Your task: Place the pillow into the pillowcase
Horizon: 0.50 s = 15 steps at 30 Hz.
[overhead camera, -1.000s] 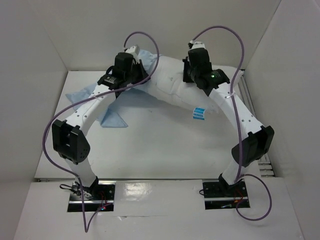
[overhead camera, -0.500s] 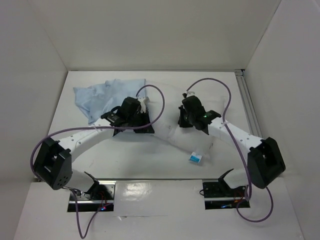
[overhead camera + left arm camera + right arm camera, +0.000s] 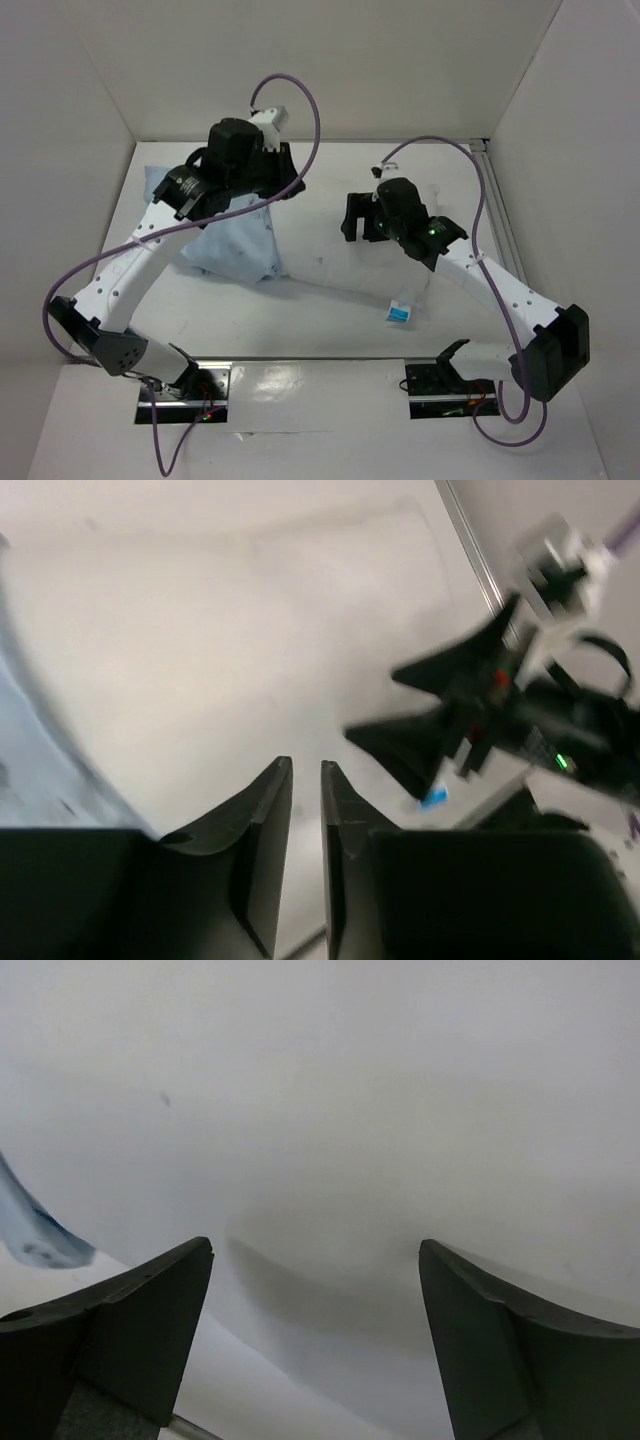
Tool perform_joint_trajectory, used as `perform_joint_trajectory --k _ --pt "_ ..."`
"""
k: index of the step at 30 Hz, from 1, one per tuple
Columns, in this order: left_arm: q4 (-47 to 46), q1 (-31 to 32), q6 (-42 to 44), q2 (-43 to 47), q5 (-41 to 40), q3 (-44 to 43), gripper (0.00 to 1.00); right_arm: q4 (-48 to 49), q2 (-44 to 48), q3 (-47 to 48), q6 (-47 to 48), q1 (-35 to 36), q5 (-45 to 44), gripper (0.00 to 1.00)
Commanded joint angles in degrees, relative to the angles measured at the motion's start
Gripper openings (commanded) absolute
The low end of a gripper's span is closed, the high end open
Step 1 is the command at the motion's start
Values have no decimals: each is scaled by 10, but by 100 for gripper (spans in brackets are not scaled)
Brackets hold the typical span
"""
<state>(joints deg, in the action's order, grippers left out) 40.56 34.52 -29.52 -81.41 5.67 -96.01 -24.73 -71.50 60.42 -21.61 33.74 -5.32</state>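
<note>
Two arms reached over the white table (image 3: 250, 325), and the light blue pillowcase (image 3: 228, 245) lay bunched and wrinkled on the left side, under the left arm. The white pillow (image 3: 335, 268) stretched from the pillowcase's right edge toward the near right, and its blue-and-white tag (image 3: 400, 312) showed at the near edge. The two cloths met at the pillow's left end; whether any of the pillow sat inside the pillowcase could not be told.

The left gripper (image 3: 280, 185) hung above the far part of the pillowcase. In its wrist view the fingers (image 3: 262, 825) were almost pressed together, with only a thin slit between them and nothing seen in it.

The right gripper (image 3: 348, 218) was to the right of it, over the far side of the pillow. Its jaws were spread wide, and its wrist view showed the fingers (image 3: 140, 1310) far apart above the plain white pillow (image 3: 330, 1160), gripping nothing. A sliver of blue pillowcase (image 3: 40, 1238) showed at that view's left edge.
</note>
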Motion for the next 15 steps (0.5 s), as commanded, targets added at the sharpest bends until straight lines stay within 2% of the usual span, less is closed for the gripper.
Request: perform_joint_trajectory --k 1,2,3,5,8,10,11,12,14,15 --pt "19 -19 44 -65 -79 -68 30 -34 33 56 5 7 -29 92" --pt "19 -19 53 -82 -85 -86 37 -34 33 61 10 7 -43 93" --pt "42 -25 58 -100 -108 -126 48 -44 33 72 10 7 -54 95" --pt "47 -31 58 -147 -170 -151 73 -59 33 86 4 7 -94 95" --pt "62 -44 58 -198 -243 -203 82 -98 19 104 -18 -9 -145 99" --pt "86 -44 59 -254 -315 -254 84 -117 19 104 -35 -59 -146 99" --pt "87 -44 65 -270 -365 -265 85 -117 25 104 -35 -85 -118 99" --pt "96 -44 65 -298 -385 -285 87 -117 36 89 -41 -143 -96 99" --pt "96 -44 74 -317 -410 -291 87 -112 51 66 -41 -210 -38 99" --pt "96 -44 82 -325 -430 -291 87 -107 58 54 -36 -241 22 99"
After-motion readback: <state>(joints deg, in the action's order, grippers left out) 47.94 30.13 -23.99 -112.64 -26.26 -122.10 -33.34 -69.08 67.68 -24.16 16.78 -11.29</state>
